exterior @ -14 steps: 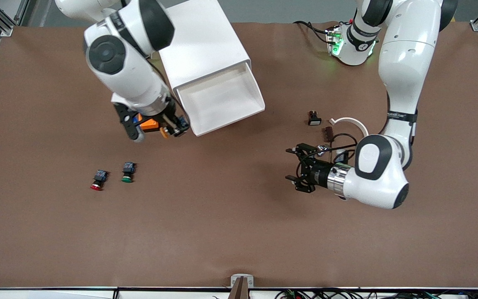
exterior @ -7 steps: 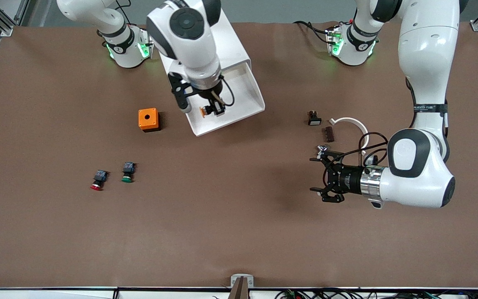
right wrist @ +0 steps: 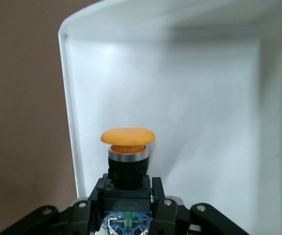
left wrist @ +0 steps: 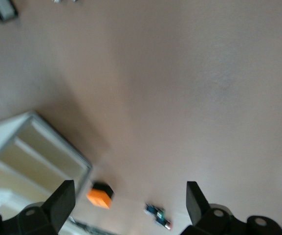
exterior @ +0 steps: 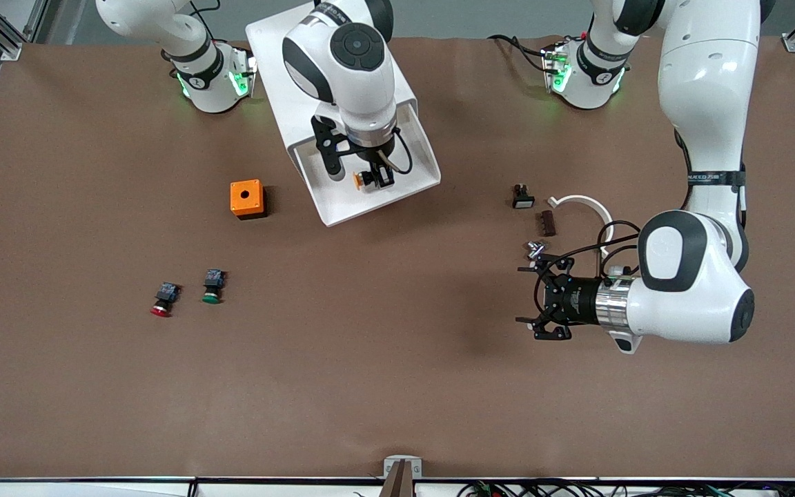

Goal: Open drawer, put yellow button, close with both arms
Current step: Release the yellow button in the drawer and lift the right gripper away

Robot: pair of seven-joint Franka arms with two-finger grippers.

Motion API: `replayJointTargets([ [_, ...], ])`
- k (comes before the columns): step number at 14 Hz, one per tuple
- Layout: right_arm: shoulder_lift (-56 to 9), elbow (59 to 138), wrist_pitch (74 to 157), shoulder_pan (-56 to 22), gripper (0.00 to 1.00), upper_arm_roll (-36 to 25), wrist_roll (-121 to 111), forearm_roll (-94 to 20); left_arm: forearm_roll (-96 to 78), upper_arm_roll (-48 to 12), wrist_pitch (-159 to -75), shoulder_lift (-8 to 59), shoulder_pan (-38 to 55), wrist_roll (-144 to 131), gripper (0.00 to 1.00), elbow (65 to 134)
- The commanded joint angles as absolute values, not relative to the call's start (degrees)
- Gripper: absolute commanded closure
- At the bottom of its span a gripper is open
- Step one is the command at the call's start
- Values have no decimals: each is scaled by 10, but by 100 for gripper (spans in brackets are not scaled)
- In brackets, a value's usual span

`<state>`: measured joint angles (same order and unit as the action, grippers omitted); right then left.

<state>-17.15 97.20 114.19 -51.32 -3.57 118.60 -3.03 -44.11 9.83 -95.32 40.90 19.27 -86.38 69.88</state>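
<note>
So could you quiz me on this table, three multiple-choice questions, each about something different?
1. Where is the yellow button?
A. On the table beside the green-capped one
B. Held over the open drawer
C. On top of the orange box

2. How many push-buttons lie together on the table toward the right arm's end?
A. Two
B. Four
C. None

3. How are the left gripper's fingers?
A. Shut on a cable
B. Shut on a button
C. Open, holding nothing

Answers: 1 B, the right gripper grips it above the pulled-out drawer. 2 A, the red-capped button and the green-capped button lie side by side. 3 C, its fingers are spread over bare table.
</note>
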Motion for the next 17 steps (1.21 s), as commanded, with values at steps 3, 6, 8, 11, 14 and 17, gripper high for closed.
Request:
replayJointTargets([
  [3, -168, 965, 1136, -512, 0, -40, 1198, -22, -405, 99, -969, 395, 228, -745, 0, 703],
  [6, -164, 930, 1097, -490, 0, -43, 1110, -25, -345, 98, -992, 394, 271, -677, 0, 702],
  [8, -159, 891, 1036, -452, 0, -42, 1011, -31, -337, 105, -998, 391, 300, -671, 0, 702],
  [11, -128, 869, 963, -371, 0, -43, 780, -32, -302, 100, -998, 381, 336, -669, 0, 703],
  [14, -102, 870, 905, -278, 0, -44, 526, -29, -252, 100, -997, 369, 402, -679, 0, 707],
  [17, -90, 869, 868, -190, 0, -45, 291, -21, -243, 99, -994, 352, 451, -685, 0, 736],
])
